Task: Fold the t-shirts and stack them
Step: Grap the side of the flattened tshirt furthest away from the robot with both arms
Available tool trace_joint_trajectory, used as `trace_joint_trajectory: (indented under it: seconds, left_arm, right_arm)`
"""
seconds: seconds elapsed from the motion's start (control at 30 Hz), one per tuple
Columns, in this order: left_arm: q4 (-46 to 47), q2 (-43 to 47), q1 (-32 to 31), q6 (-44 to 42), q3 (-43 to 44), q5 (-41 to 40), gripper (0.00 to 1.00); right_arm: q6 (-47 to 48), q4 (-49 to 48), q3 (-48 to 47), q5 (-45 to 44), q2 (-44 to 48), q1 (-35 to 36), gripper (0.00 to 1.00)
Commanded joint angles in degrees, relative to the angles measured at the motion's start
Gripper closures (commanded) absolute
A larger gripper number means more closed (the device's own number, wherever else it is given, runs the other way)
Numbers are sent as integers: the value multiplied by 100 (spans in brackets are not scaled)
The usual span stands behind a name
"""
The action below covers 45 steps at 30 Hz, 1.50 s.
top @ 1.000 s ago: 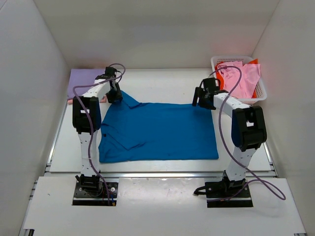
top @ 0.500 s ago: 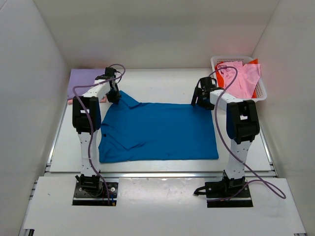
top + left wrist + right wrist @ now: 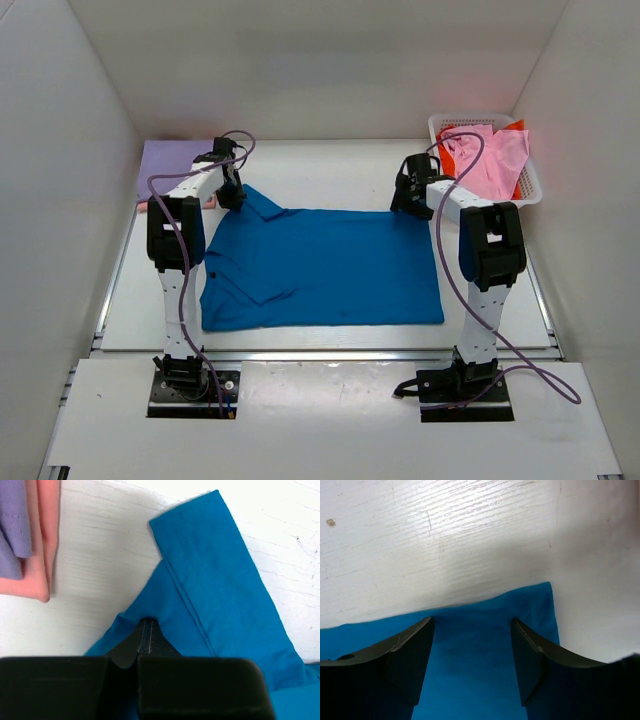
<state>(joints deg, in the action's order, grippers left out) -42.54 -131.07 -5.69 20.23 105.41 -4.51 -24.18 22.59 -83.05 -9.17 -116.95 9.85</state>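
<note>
A bright blue collared t-shirt (image 3: pixel 320 265) lies spread flat in the middle of the table. My left gripper (image 3: pixel 233 192) is shut on its far left sleeve (image 3: pixel 210 585), cloth bunched at the closed jaws. My right gripper (image 3: pixel 410 203) is open, its fingers (image 3: pixel 410 655) straddling the shirt's far right corner (image 3: pixel 535 605) with the cloth flat between them. Folded lavender (image 3: pixel 172 160) and salmon (image 3: pixel 42 540) shirts lie stacked at the far left. Pink (image 3: pixel 490 160) and orange-red (image 3: pixel 515 127) shirts sit in the basket.
A white mesh basket (image 3: pixel 533 190) stands at the far right corner. White walls enclose the table on three sides. The stack of folded shirts lies just left of my left gripper.
My right gripper has moved a little farther and left and come down over the shirt's far right corner. The left arm and the shirt have hardly moved.
</note>
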Motion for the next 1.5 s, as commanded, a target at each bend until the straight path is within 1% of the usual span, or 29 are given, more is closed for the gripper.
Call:
trace_joint_trajectory:
  seconds: [0.0, 0.03, 0.07, 0.1, 0.17, 0.2, 0.27, 0.4, 0.53, 0.6, 0.67, 0.7, 0.73, 0.87, 1.0, 1.1, 1.23, 1.33, 1.4, 1.47]
  left_arm:
    - [-43, 143, 15, -80, -178, 161, 100]
    - [-35, 125, -2, -89, -170, 161, 100]
    - [-17, 142, 7, -72, -230, 187, 100]
    - [-8, 160, -2, -72, -274, 231, 100]
    - [44, 213, 7, -89, -327, 223, 100]
    - [71, 230, 24, -72, -362, 232, 100]
    - [80, 265, 25, -63, -415, 249, 100]
    - [71, 283, 60, -72, -424, 258, 100]
    - [80, 292, 77, -63, -424, 275, 100]
    - [53, 336, 86, -89, -416, 284, 100]
    - [71, 301, 86, -54, -424, 284, 100]
    - [88, 336, 103, -63, -442, 276, 100]
    - [88, 327, 69, -98, -459, 328, 100]
    - [27, 284, 103, -115, -363, 346, 100]
    - [-324, 266, 77, -107, 172, 381, 100]
    - [-395, 511, 68, -133, 253, 451, 100]
    - [-272, 1064, 68, -116, -54, 451, 100]
    - [-351, 1346, 147, -142, -256, 442, 100]
    - [-368, 1609, 148, -203, -485, 399, 100]
    - [-307, 1925, 147, -256, -1010, 337, 100]
  right_arm:
    - [-104, -124, -238, -155, 32, -79, 41]
    - [-121, -54, -386, -216, -73, -62, 41]
    - [-69, -44, -457, -199, -170, -71, 44]
    - [-69, -1, -484, -199, -197, -62, 45]
    - [-60, 53, -563, -217, -276, -70, 58]
    - [-51, 53, -651, -243, -346, -79, 61]
    - [-43, 132, -739, -217, -390, -71, 61]
    - [-51, 316, -818, -147, -487, -62, 59]
    - [-95, 360, -669, -94, -461, -71, 58]
    - [-69, 448, -695, -24, -470, -79, 60]
    - [-95, 457, -687, 20, -531, -79, 75]
    - [-104, 492, -704, 73, -522, -88, 92]
    - [-121, 483, -687, 99, -514, -88, 100]
    - [-16, 360, -652, 134, -435, -88, 100]
    - [186, 369, -871, 152, -329, -132, 100]
    - [423, 159, -732, 327, 100, -176, 100]
    - [573, -430, -29, 679, 804, -220, 100]
    - [564, -475, 279, 845, 1383, -273, 100]
    - [546, -396, 421, 873, 1612, -255, 100]
    - [556, -422, 770, 873, 1858, -264, 100]
